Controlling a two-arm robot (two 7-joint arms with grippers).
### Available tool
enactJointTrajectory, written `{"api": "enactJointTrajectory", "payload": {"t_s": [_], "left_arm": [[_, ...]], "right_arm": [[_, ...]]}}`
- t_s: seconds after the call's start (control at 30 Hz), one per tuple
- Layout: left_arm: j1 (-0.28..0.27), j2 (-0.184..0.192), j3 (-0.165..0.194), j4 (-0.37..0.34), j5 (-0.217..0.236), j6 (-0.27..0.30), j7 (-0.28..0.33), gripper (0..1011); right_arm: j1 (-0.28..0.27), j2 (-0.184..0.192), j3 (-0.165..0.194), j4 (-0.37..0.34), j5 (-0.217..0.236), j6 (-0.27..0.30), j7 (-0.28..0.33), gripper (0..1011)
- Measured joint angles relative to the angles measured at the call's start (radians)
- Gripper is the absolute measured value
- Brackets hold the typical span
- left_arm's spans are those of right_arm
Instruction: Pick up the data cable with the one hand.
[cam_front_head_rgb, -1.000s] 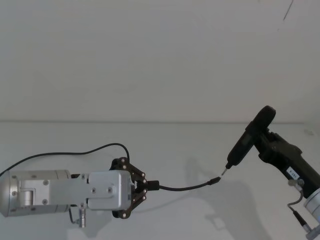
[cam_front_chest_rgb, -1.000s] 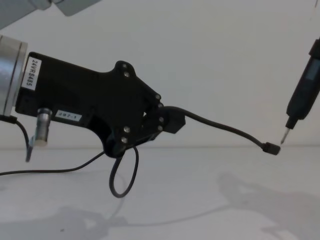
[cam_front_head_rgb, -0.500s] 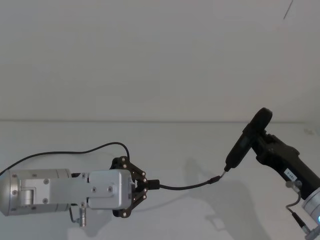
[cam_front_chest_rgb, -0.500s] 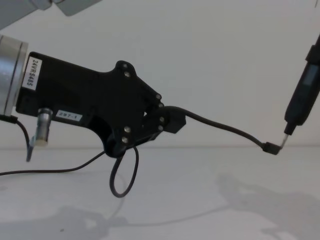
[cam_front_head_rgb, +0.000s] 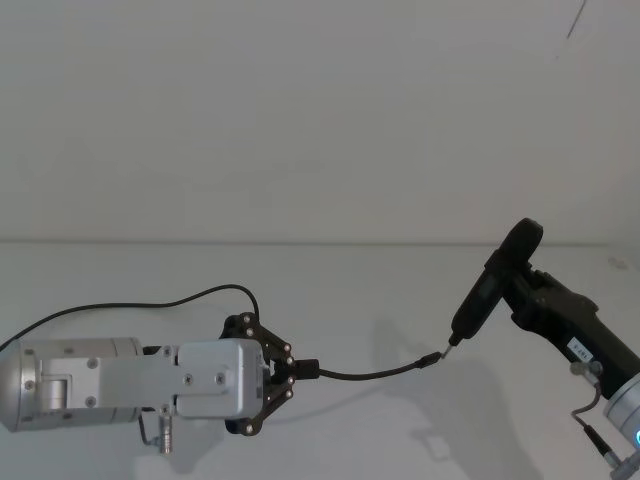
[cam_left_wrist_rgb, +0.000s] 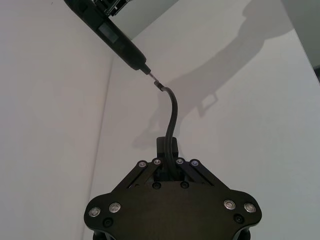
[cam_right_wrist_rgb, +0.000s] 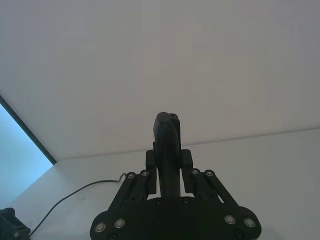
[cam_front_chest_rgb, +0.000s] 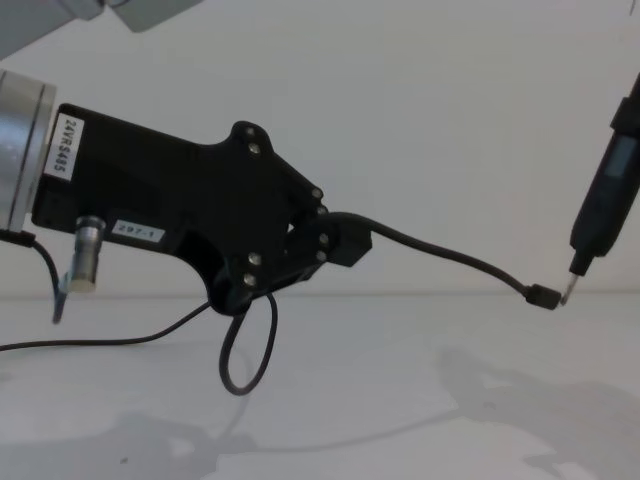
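My left gripper (cam_front_head_rgb: 292, 372) hangs above the table, shut on a blocky black section of the data cable (cam_front_head_rgb: 370, 375). In the chest view the left gripper (cam_front_chest_rgb: 325, 237) shows large and black, and the data cable (cam_front_chest_rgb: 450, 258) arcs rightward from it to a small plug (cam_front_chest_rgb: 543, 297). The cable's other stretch droops in a loop (cam_front_chest_rgb: 250, 350) onto the table. My right gripper (cam_front_head_rgb: 525, 290) is shut on a slim dark tool (cam_front_head_rgb: 488, 288), whose pin tip touches the plug. The left wrist view shows the gripper (cam_left_wrist_rgb: 167, 162), cable (cam_left_wrist_rgb: 173, 110) and tool (cam_left_wrist_rgb: 117, 40).
The white table (cam_front_head_rgb: 350, 290) runs back to a plain white wall (cam_front_head_rgb: 320, 120). The cable's slack (cam_front_head_rgb: 130, 305) trails across the table towards its left edge. In the right wrist view the gripper (cam_right_wrist_rgb: 167, 167) clasps the tool (cam_right_wrist_rgb: 167, 140).
The right arm has lowered the tool slightly, bringing its pin tip down onto the cable's plug. The left arm and cable have stayed still.
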Motion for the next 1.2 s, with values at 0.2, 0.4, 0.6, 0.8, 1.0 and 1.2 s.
{"api": "enactJointTrajectory", "payload": {"t_s": [0.2, 0.4, 0.6, 0.8, 1.0, 1.2], "left_arm": [[0.0, 0.0, 0.0, 0.0, 0.0, 0.0, 0.0, 0], [0.0, 0.0, 0.0, 0.0, 0.0, 0.0, 0.0, 0], [0.0, 0.0, 0.0, 0.0, 0.0, 0.0, 0.0, 0], [0.0, 0.0, 0.0, 0.0, 0.0, 0.0, 0.0, 0], [0.0, 0.0, 0.0, 0.0, 0.0, 0.0, 0.0, 0], [0.0, 0.0, 0.0, 0.0, 0.0, 0.0, 0.0, 0]], "right_arm": [[0.001, 0.005, -0.002, -0.002, 0.004, 0.001, -0.005, 284], [0.003, 0.01, -0.006, -0.001, 0.005, -0.002, -0.009, 284], [0.008, 0.014, -0.011, 0.004, 0.005, -0.006, -0.013, 284], [0.013, 0.017, -0.018, 0.01, 0.007, -0.01, -0.016, 284], [0.016, 0.019, -0.023, 0.015, 0.011, -0.012, -0.017, 284], [0.017, 0.022, -0.027, 0.018, 0.017, -0.013, -0.019, 284]]}}
